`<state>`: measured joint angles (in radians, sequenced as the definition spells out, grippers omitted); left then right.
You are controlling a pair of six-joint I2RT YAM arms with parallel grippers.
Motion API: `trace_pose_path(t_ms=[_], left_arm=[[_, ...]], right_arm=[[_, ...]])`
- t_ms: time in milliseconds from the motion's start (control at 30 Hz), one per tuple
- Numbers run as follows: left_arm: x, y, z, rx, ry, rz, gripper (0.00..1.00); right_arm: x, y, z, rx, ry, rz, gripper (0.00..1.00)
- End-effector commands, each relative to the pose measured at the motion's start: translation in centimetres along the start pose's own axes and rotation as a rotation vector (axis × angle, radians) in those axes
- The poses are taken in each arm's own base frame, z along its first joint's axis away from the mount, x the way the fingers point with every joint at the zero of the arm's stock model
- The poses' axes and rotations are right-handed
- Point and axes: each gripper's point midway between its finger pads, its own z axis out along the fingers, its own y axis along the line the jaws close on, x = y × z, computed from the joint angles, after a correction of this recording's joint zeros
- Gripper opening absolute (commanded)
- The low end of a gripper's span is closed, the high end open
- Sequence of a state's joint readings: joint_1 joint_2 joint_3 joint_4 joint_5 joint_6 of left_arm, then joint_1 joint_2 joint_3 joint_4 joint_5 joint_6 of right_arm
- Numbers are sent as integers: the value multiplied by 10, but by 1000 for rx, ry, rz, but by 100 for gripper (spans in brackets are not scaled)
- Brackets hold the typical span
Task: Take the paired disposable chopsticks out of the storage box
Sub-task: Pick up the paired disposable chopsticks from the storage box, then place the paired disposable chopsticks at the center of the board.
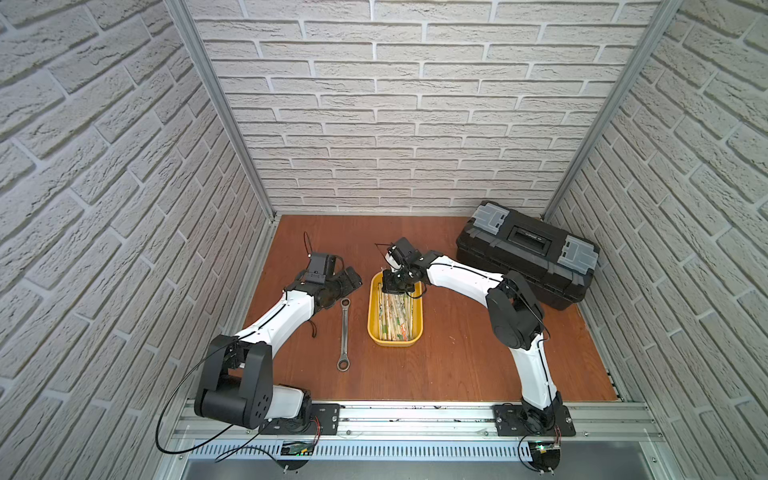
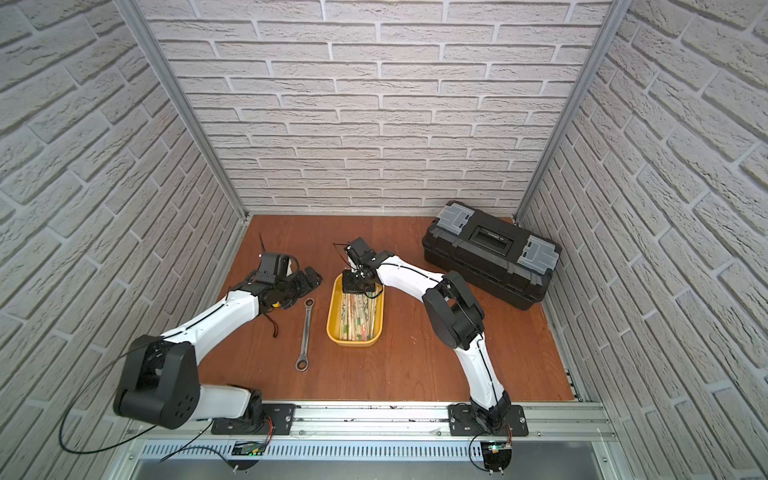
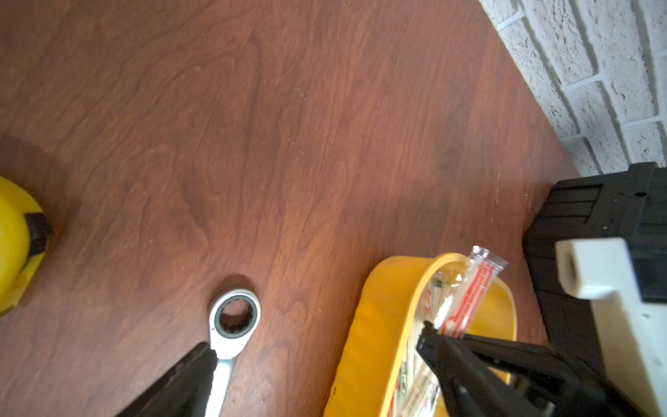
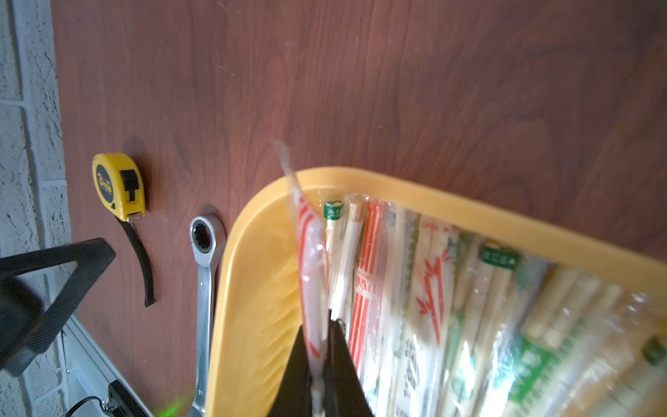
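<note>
- The worktop [image 1: 457, 353] carries everything here.
- The black toolbox [image 1: 528, 253] sits well off to the outer side of the right fingers [image 4: 343, 364] and plays no part.
- The yellow tray [image 1: 371, 320] lies directly under the right fingers, which hang over its far end. Its long side runs from them back toward the arm bases.
- The wrench [image 1: 344, 332] lies between the left fingers [image 3: 180, 386] and the tray, parallel to it, with its ring end close by one left finger.
- The chopsticks [image 1: 397, 318] fill the tray lengthwise, stretching away from the right fingers toward the bases.
- One red-printed pair [image 4: 308, 252] is pinched by the right fingers, which are closed tight on its clear sleeve. Its free end tilts up past the tray's far rim.
- The left fingers are spread wide and hold nothing, hovering above the worktop just beside the tray.
- The right arm is plainly the nearer one. The coming move probably calls for lifting up and out along the pair's length. The grip seems to be on thin plastic, so the pair could slip.
</note>
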<state>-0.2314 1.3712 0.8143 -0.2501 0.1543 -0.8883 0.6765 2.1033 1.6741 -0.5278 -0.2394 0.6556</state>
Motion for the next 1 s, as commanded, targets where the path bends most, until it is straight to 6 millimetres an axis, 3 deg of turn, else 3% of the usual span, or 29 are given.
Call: trace_pose_path(t_ms=[0, 267, 500, 600, 733, 967], left_arm=[[-4, -7, -10, 12, -18, 37, 98], [-10, -27, -27, 45, -4, 83, 98], [-2, -46, -35, 50, 34, 146, 98], [3, -52, -35, 55, 50, 163, 98], [7, -55, -32, 53, 62, 171, 98], [14, -58, -26, 47, 74, 182, 98]], right_arm=[[-23, 19, -68, -52, -139, -38, 3], [-21, -31, -133, 7, -216, 7, 3], [13, -109, -159, 219, -178, 28, 3], [36, -140, -158, 331, -120, 26, 3], [60, -168, -146, 405, -62, 42, 3], [72, -188, -121, 435, -10, 75, 3]])
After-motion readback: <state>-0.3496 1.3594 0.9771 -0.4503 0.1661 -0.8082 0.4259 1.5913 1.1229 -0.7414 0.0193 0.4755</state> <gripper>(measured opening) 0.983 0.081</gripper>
